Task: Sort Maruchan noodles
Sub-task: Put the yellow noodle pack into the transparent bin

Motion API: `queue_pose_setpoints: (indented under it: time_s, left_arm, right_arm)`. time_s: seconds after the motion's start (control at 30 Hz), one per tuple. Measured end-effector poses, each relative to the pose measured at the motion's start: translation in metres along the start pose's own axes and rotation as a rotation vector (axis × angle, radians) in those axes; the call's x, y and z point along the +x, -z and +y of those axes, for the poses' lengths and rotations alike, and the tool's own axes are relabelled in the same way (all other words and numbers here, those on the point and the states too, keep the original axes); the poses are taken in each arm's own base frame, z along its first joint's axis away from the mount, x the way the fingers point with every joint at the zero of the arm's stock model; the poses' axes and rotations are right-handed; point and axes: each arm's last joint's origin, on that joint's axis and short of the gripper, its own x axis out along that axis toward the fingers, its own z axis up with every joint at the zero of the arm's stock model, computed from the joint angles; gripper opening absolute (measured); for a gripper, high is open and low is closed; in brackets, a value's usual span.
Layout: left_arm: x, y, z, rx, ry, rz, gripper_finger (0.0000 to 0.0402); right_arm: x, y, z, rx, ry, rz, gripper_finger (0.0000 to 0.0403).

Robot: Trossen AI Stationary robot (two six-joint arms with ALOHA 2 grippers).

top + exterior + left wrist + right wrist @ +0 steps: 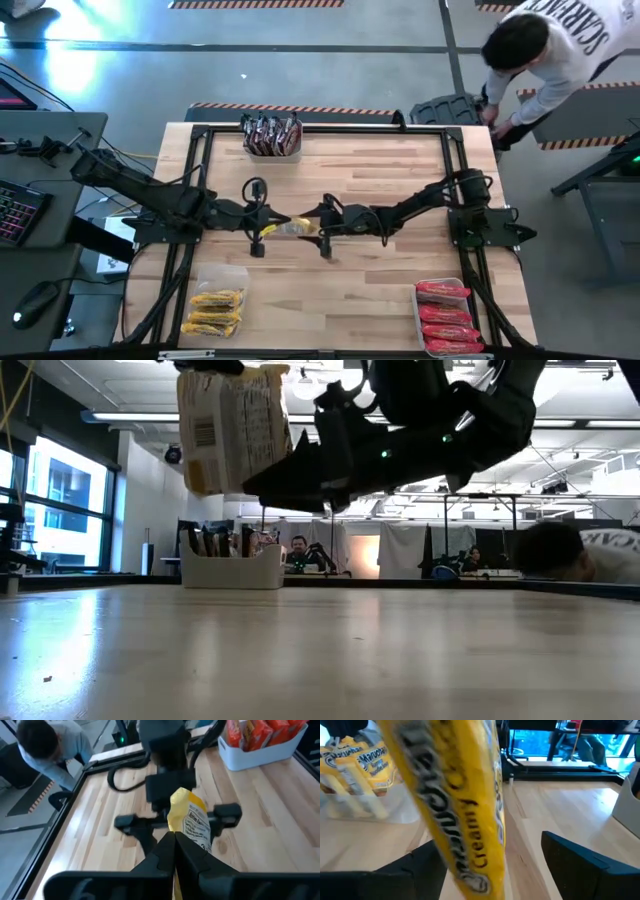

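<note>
One yellow Maruchan noodles packet (296,228) hangs above the table's middle, with my left gripper (276,226) shut on it from the left. My right gripper (322,228) reaches in from the right and is open. Its two fingers (580,865) stand on either side of the packet's free end (470,820) without visibly touching it. In the low view the packet (235,425) shows well above the tabletop. More yellow packets lie in a clear bin (215,310) near left, red ones in a bin (445,318) near right, and dark ones in a bin (272,135) at the far edge. My left gripper pinches the yellow packet's near end (186,840) between its two fingers (160,852). The fingers come nearly level from the table's left, tipped a little down. The packet sticks out beyond the fingertips toward the right gripper, lifted clear of the table.
A black frame (200,180) runs around the tabletop's edges. A person (545,45) bends over beyond the far right corner. Bare wood (380,290) lies between the two near bins.
</note>
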Motion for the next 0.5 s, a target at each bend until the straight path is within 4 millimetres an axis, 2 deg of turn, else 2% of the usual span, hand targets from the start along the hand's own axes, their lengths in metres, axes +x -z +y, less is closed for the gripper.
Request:
queue_pose_setpoints:
  time_s: [0.2, 0.5]
  left_arm:
    - [-0.004, -0.002, -0.002, 0.001, -0.016, -0.011, 0.0]
    - [-0.005, -0.002, -0.003, -0.005, -0.033, -0.011, 0.0]
  right_arm:
    - [0.002, 0.001, 0.004, -0.022, -0.03, -0.027, 0.0241]
    - [0.0, -0.002, 0.014, -0.051, -0.059, -0.066, 0.0109]
